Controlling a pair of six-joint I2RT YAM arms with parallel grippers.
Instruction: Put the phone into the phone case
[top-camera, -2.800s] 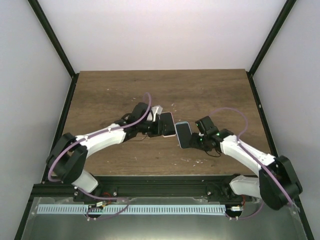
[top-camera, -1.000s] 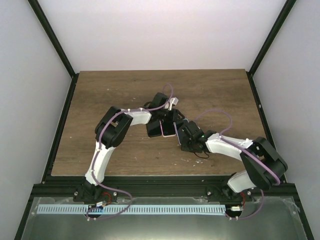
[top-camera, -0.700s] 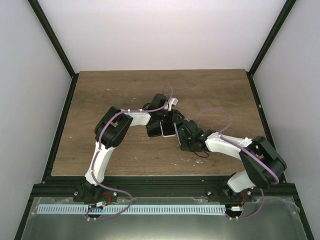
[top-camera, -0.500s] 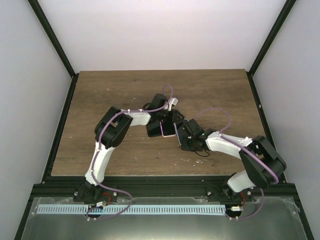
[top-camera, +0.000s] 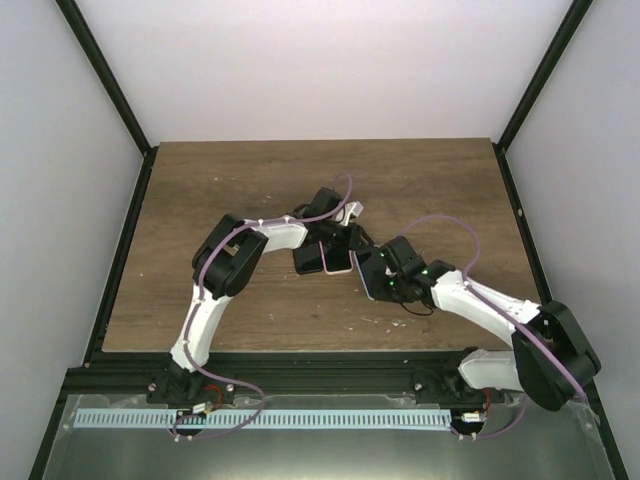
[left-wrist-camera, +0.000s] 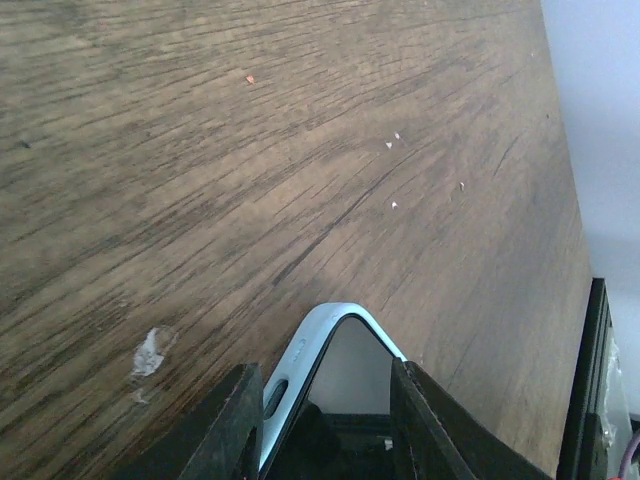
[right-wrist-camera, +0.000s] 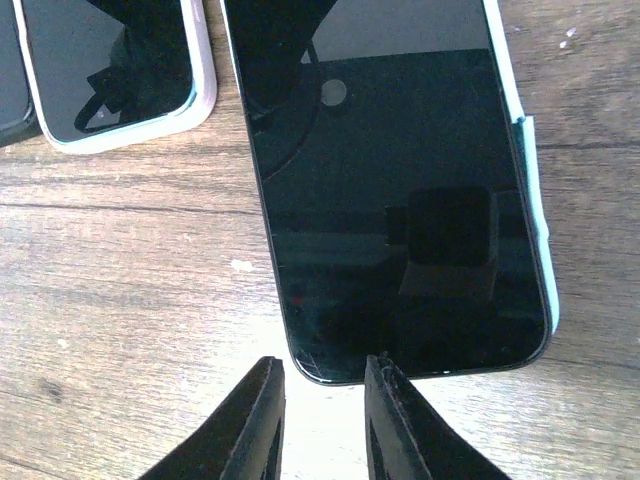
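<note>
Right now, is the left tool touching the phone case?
Touching. In the left wrist view, a corner of the phone case sits wedged in the left tool, its light-blue rim pressed against both fingers with no gap.

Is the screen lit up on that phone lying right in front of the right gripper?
No, the phone has a plain black screen with only dim reflections on it.

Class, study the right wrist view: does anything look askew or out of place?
Yes. The phone sits crooked in the light blue phone case: the case rim shows only along one long side, with a step in it, so it looks only partly seated.
</note>
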